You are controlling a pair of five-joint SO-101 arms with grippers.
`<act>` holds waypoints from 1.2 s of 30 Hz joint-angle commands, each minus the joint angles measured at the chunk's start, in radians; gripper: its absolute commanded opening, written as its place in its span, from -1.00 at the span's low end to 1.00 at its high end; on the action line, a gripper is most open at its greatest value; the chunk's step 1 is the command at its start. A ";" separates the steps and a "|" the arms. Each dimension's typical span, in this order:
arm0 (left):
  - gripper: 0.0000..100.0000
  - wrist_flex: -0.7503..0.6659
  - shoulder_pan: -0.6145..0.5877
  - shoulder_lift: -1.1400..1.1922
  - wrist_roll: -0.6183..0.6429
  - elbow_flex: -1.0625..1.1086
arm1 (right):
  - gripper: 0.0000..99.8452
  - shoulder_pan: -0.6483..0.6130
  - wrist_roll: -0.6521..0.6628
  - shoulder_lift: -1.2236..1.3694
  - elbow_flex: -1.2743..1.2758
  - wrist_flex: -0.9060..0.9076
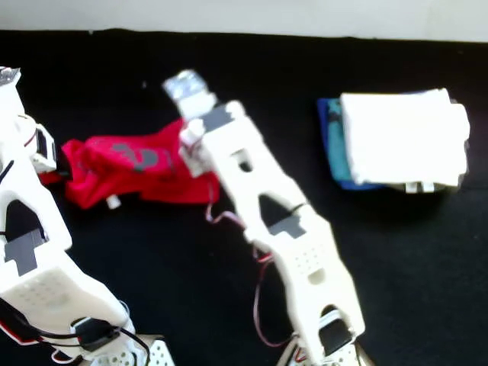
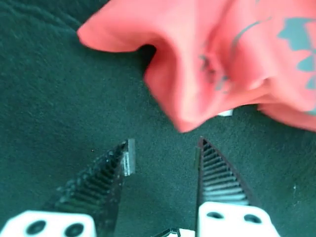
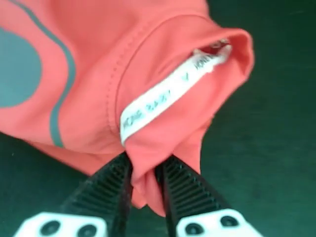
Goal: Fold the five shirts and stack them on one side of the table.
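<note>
A crumpled red shirt [image 1: 126, 169] with a grey print lies on the black table, left of centre. My right gripper [image 3: 144, 173] is shut on a fold of this red shirt [image 3: 123, 74] near its white neck label [image 3: 168, 91]; from above, that arm's gripper [image 1: 200, 145] sits at the shirt's right end. My left gripper [image 2: 163, 148] is open just off the table, its fingers apart, with the edge of the red shirt [image 2: 222, 59] a little beyond the tips. A stack of folded shirts [image 1: 400, 137], white on top of blue, sits at the right.
The black tablecloth [image 1: 152, 259] covers the table, with open cloth in front of the shirt and between the arms. A pale wall runs along the far edge. Red and black cables [image 1: 263, 305] hang near the left arm's base.
</note>
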 commanded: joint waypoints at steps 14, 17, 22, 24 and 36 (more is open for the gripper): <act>-0.59 0.098 0.263 -0.039 -0.002 -0.028 | -0.99 0.147 0.080 0.018 -0.704 0.341; -0.59 0.075 0.380 -0.022 -0.002 -0.027 | -0.99 0.186 0.080 0.064 -0.667 0.272; -0.59 0.006 0.533 0.056 0.009 -0.027 | -0.99 0.243 0.080 0.136 -0.659 0.170; -0.59 -0.028 0.584 0.090 0.064 -0.028 | -0.98 0.259 0.080 0.163 -0.659 0.128; -0.59 -0.101 0.768 0.202 0.308 -0.038 | -0.64 0.317 0.078 0.196 -0.662 0.122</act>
